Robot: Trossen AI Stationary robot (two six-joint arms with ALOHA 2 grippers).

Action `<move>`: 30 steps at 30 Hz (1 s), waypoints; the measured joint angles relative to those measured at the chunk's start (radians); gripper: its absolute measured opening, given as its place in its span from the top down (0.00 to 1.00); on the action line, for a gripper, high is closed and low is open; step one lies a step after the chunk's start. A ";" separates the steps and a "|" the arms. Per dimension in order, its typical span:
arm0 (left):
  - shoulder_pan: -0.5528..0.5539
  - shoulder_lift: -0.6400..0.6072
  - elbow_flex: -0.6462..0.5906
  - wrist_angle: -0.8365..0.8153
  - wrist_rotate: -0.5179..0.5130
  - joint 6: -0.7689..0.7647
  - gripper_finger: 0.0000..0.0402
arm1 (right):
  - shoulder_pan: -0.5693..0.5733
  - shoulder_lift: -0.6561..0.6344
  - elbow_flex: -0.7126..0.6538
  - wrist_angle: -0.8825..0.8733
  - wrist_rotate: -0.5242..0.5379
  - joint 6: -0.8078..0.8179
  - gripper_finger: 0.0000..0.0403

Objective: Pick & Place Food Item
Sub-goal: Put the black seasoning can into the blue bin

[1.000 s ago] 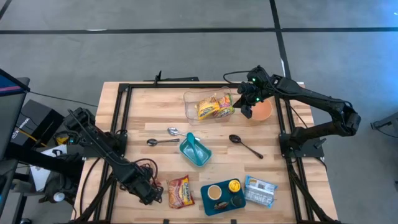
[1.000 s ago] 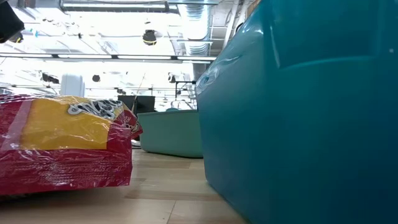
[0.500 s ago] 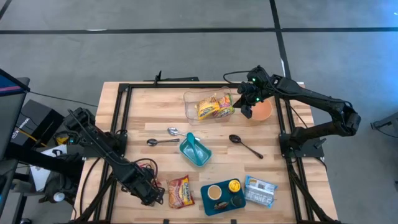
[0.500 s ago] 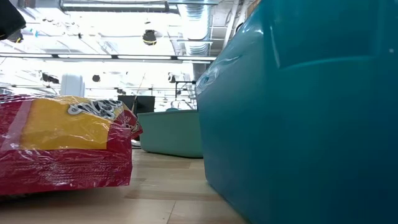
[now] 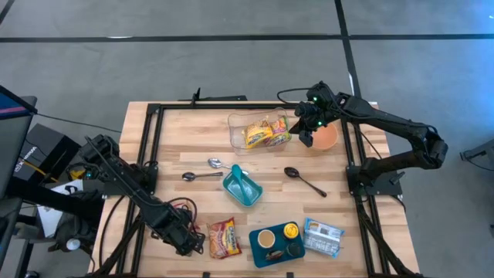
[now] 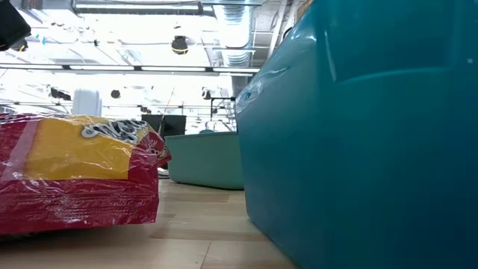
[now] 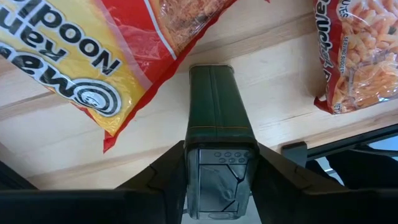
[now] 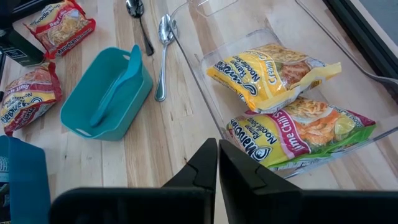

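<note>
Two red noodle packets lie flat on the wood at the near left. One (image 5: 224,238) (image 7: 364,56) is beside the teal tray. The other (image 7: 93,56) (image 8: 59,25) lies under my left arm. My left gripper (image 5: 189,241) points steeply down between them. In its wrist view a dark green bar (image 7: 211,106) reaches down to the wood, its tip at that second packet's edge. I cannot tell whether it touches. My right gripper (image 8: 217,155) (image 5: 306,137) hangs shut and empty above the clear container (image 5: 235,139), which holds a yellow packet (image 8: 273,71) and a lime packet (image 8: 298,130).
A teal bowl with a scoop (image 5: 241,185) stands mid-table, two metal spoons (image 5: 202,174) to its left and a dark spoon (image 5: 305,181) to its right. The teal tray (image 5: 256,255) with cups, a blue-white packet (image 5: 323,235), an orange bowl (image 5: 328,139) and black frame rails (image 5: 147,154) surround them.
</note>
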 joint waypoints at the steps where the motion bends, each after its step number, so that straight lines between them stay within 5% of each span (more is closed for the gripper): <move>1: 0.000 0.000 0.000 0.000 0.000 0.000 0.65 | 0.000 0.000 0.000 0.001 0.000 0.000 0.97; 30: 0.000 -0.103 -0.005 0.011 -0.013 -0.006 0.66 | 0.000 0.000 0.000 0.015 0.000 0.000 0.97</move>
